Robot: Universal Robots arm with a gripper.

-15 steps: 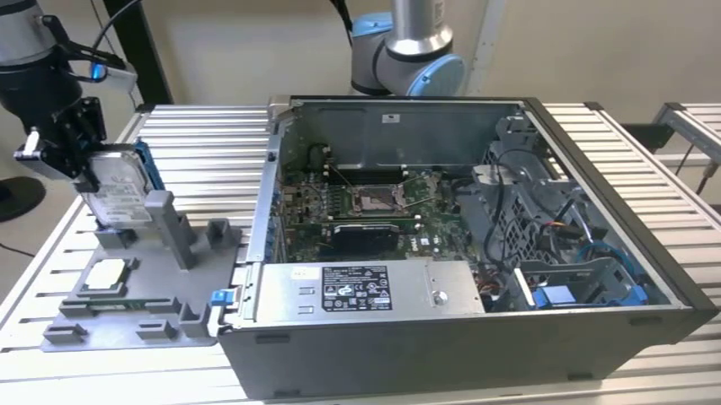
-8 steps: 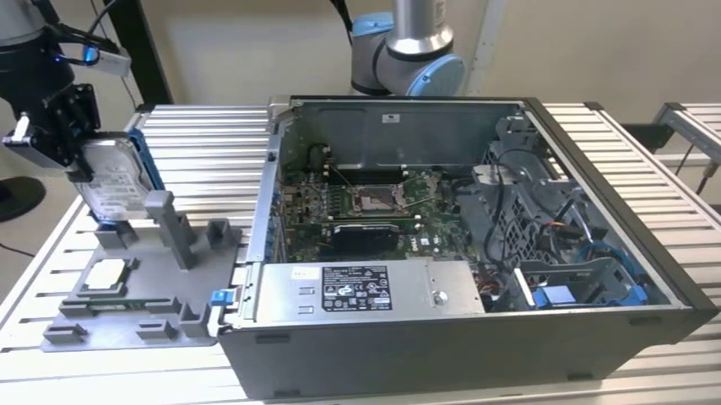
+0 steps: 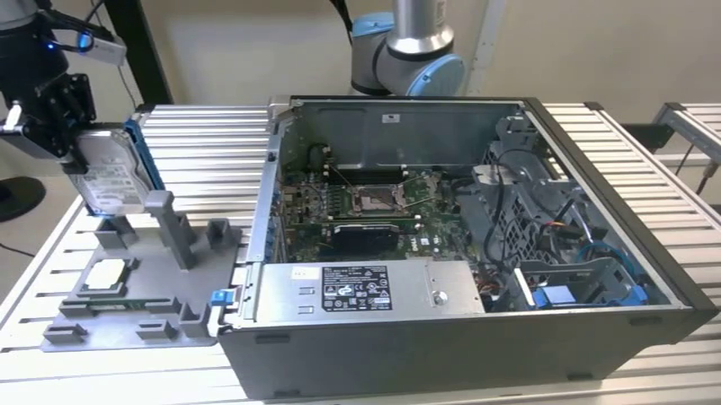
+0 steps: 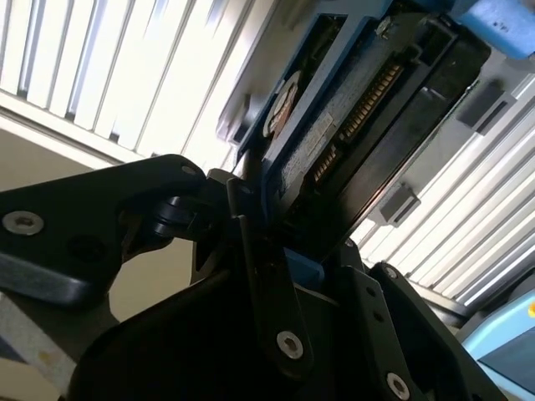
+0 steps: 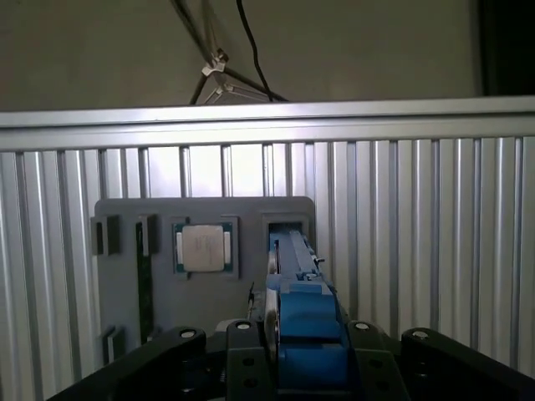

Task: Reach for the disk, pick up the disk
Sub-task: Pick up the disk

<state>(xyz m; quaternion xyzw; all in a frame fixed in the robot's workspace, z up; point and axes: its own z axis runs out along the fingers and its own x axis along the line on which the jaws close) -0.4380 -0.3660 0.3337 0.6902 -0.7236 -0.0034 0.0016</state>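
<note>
Gripper (image 3: 70, 139): fingers (image 4: 259, 276) clamped on the disk's upper end, over the worktop's (image 3: 192, 143) far corner at the exterior view's left.
Disk (image 3: 111, 184): upright, label showing, blue bracket along its edge. It hangs over the tray's far edge, and its lower end seems level with the slot posts; contact is unclear.
Tray (image 3: 135, 287): grey, by the worktop's edge at the exterior view's left.
Chip (image 3: 110, 272): in a tray pocket.
Case (image 3: 451, 337): open, just beside the tray.

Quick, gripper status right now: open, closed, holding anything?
Gripper: closed, holding the disk.
</note>
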